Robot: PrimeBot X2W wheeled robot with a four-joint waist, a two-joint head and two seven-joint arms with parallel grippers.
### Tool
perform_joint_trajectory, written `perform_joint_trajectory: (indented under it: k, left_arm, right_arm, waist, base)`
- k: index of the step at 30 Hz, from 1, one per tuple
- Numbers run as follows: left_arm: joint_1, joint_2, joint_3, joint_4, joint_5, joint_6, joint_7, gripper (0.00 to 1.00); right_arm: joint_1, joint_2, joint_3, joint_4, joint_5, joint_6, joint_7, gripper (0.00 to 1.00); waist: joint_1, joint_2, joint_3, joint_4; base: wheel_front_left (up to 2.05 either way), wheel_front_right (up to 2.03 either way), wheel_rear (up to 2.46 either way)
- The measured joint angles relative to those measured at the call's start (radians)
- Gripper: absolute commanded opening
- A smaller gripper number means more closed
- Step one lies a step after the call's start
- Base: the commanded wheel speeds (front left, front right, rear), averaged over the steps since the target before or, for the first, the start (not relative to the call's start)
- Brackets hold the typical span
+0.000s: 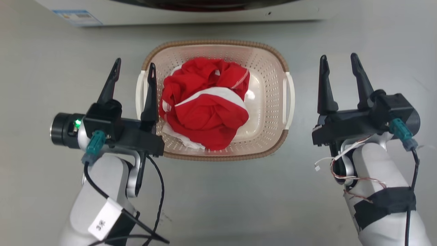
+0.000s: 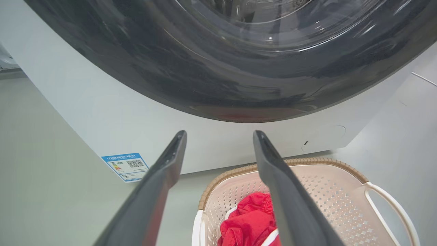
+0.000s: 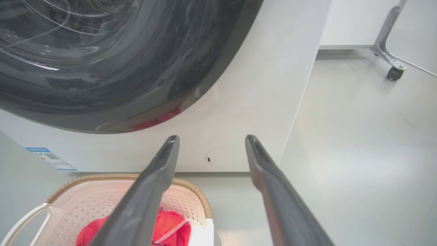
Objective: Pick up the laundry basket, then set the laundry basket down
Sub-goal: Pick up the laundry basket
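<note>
Basket (image 1: 269, 89), red cloth (image 1: 205, 112) inside, before washer (image 1: 205, 15). Left gripper (image 1: 135, 62): jaws apart, at left handle (image 1: 138, 95). Right gripper (image 1: 338, 55): jaws apart, beside basket. Right wrist view adds castor (image 3: 395, 73).

Washer (image 1: 205, 15) cut off at top; laundry basket (image 1: 269, 85) btm mostly under red clothes (image 1: 205, 106).

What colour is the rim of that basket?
The rim is brown with a woven look, best seen from the head view.
</note>
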Motion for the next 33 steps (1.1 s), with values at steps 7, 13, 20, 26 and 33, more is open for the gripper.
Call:
perform_joint_trajectory:
  k: [7, 13, 20, 26, 33]
  left_arm:
    - [-0.077, -0.002, 0.005, 0.098, -0.001, -0.010, 0.000, 1.00]
    - [-0.101, -0.004, 0.006, 0.190, -0.004, -0.019, 0.000, 1.00]
    - [-0.138, -0.011, -0.001, 0.279, -0.012, -0.036, 0.000, 1.00]
    - [-0.176, -0.017, 0.001, 0.355, -0.027, -0.045, 0.000, 1.00]
    - [-0.221, -0.018, 0.026, 0.427, -0.038, -0.051, 0.000, 1.00]
  right_arm:
    - [-0.069, -0.001, -0.007, 0.085, 0.000, 0.007, 0.000, 1.00]
    - [-0.099, -0.002, 0.004, 0.158, 0.005, 0.007, 0.000, 1.00]
    - [-0.137, -0.003, 0.024, 0.240, 0.032, 0.007, 0.000, 1.00]
    - [-0.177, -0.005, 0.049, 0.298, 0.062, 0.002, 0.000, 1.00]
    - [-0.221, -0.006, 0.077, 0.338, 0.085, -0.002, 0.000, 1.00]
  waist:
    - [0.0000, 0.0000, 0.091, 0.007]
    - [-0.0001, 0.0000, 0.137, 0.015]
    - [-0.0001, -0.0001, 0.155, 0.026]
    - [-0.0002, -0.0001, 0.177, 0.031]
    - [-0.0002, -0.0002, 0.213, 0.030]
  base:
    - [0.00, 0.00, 0.00]
    - [0.00, 0.00, 0.00]
    - [0.00, 0.00, 0.00]
    - [0.00, 0.00, 0.00]
    - [0.00, 0.00, 0.00]
